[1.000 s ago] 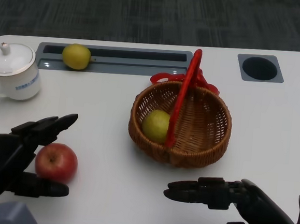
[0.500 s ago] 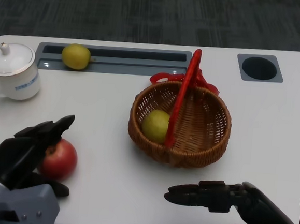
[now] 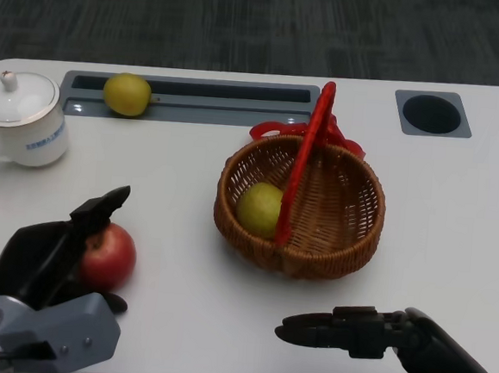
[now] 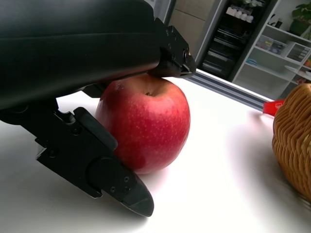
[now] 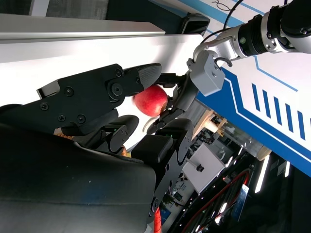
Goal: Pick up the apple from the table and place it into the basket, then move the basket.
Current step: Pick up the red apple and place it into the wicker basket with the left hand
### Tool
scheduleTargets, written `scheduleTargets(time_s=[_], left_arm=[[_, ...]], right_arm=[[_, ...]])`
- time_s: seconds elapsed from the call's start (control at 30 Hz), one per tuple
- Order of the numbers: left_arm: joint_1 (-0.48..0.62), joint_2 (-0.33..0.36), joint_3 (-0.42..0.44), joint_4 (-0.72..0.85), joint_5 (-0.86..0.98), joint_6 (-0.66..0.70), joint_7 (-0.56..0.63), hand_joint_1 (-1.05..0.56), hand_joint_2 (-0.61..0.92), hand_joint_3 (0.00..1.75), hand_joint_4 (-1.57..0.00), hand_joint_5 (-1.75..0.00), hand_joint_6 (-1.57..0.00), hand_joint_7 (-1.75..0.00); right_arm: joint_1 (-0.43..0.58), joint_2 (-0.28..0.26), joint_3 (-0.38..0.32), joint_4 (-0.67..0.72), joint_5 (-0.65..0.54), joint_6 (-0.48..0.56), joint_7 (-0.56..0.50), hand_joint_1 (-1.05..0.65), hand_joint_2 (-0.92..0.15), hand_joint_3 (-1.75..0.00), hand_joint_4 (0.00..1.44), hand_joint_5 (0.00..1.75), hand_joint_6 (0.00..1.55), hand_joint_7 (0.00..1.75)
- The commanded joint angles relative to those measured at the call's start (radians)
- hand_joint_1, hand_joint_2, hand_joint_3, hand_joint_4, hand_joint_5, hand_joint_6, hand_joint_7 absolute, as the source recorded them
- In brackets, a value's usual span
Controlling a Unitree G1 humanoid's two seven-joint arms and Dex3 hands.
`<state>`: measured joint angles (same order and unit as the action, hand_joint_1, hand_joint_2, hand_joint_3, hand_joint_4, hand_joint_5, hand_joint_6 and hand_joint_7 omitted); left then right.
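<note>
The red apple (image 3: pixel 110 256) (image 4: pixel 146 126) stands on the white table at the front left. My left hand (image 3: pixel 45 257) (image 4: pixel 87 48) is starting to close around it, fingers over its top and thumb low against its side. To the right stands the brown wicker basket (image 3: pixel 313 256) (image 4: pixel 294 136) with an upright red handle (image 3: pixel 304 156) and a yellow-green fruit (image 3: pixel 259 208) inside. My right hand (image 3: pixel 376 330) (image 5: pixel 97 92) hovers in front of the basket, fingers stretched out flat toward the left and holding nothing. In the right wrist view the apple (image 5: pixel 151 101) shows beyond those fingers.
A white lidded cup (image 3: pixel 21 121) stands at the far left. A yellow fruit (image 3: pixel 126 94) lies on the grey strip (image 3: pixel 239 99) at the back. A dark round recess (image 3: pixel 432 114) sits at the back right.
My left hand has moved in around the apple, and the apple has shifted slightly right and away from me. The right hand has dropped a little lower in the picture.
</note>
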<state>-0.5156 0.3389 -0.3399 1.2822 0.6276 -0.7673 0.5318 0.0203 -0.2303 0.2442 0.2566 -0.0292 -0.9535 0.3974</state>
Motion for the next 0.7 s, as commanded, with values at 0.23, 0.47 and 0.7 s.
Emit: scheduleTargets(time_s=[0.23, 0.47, 0.7], left_arm=[[0.076, -0.040, 0.117, -0.031, -0.215, -0.141, -0.171, -0.19, 0.81, 0.00, -1.26, -0.07, -1.12, -0.03], [0.108, -0.059, 0.190, -0.104, -0.293, -0.193, -0.199, -0.15, 0.82, 0.00, -1.25, -0.04, -1.09, -0.01], [0.119, -0.098, 0.256, -0.166, -0.344, -0.222, -0.194, -0.18, 0.81, 0.00, -1.25, -0.03, -1.10, -0.01]], right_arm=[[-0.002, -0.010, -0.009, 0.000, 0.004, -0.003, -0.005, -0.49, -0.92, -0.03, 0.75, 0.00, 0.71, 0.00], [-0.018, -0.008, -0.006, 0.012, 0.005, -0.005, -0.002, -0.49, -0.92, -0.04, 0.75, 0.00, 0.71, 0.00], [-0.017, -0.010, -0.008, 0.008, -0.002, -0.002, -0.004, -0.50, -0.92, -0.06, 0.76, 0.00, 0.71, 0.00]])
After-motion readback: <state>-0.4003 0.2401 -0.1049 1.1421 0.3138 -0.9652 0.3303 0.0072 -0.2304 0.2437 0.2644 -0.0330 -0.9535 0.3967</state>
